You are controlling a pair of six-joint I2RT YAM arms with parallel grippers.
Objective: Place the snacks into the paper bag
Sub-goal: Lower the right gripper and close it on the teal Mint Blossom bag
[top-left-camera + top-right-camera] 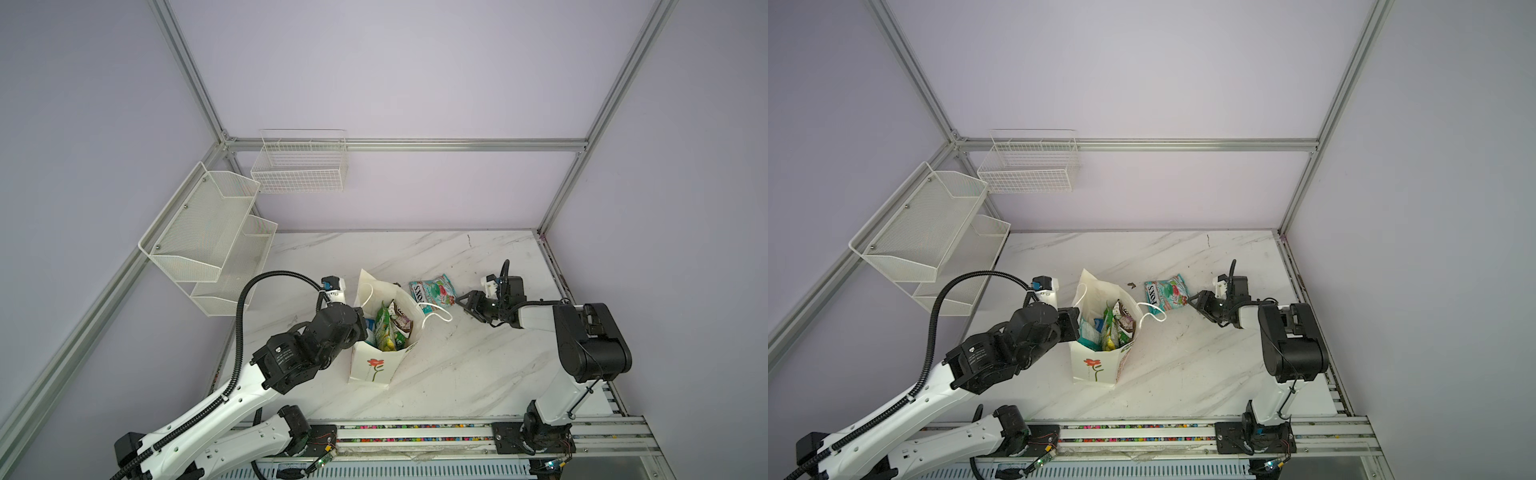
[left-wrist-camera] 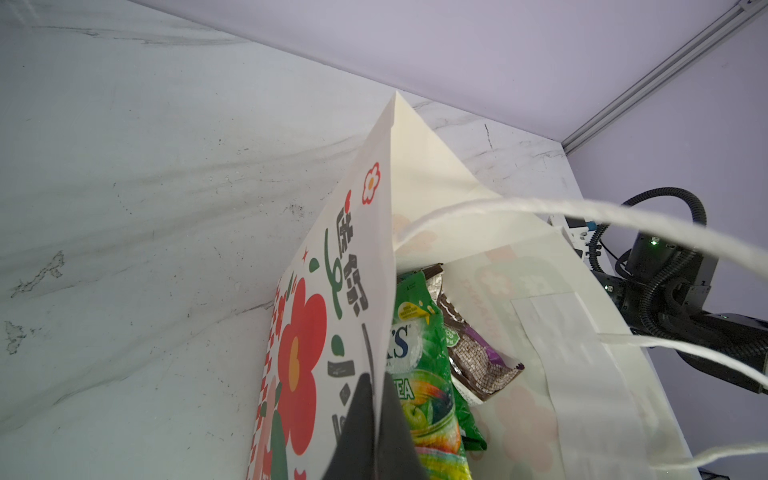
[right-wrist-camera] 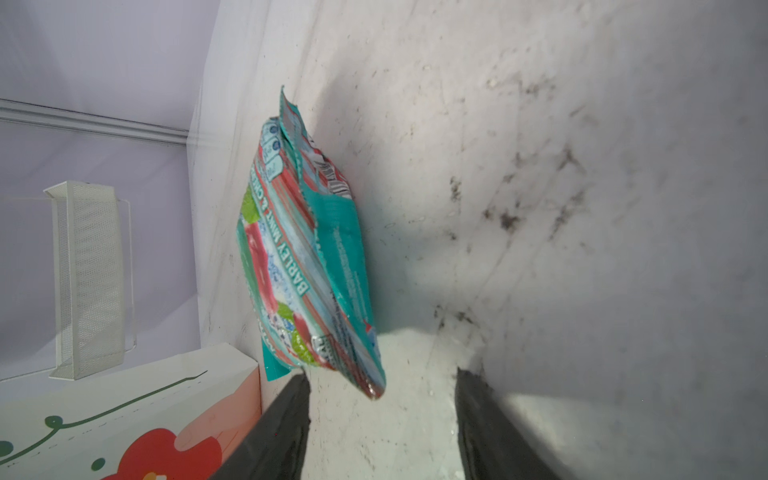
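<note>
Pouch [image 1: 432,292], glossy teal, red-and-green fruit print, FOX'S lettering.

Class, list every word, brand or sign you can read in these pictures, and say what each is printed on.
"BARLEY MINT & CH…", cut off: teal glossy candy pouch.
"…X'S" and "…EA", partly hidden: green glossy pouch inside the cream paper bag.
Dark Chinese characters on the bag's outside: stylised, unreadable.
Dark brown bar wrapper and the label on the left arm's black joint: too small.
</note>
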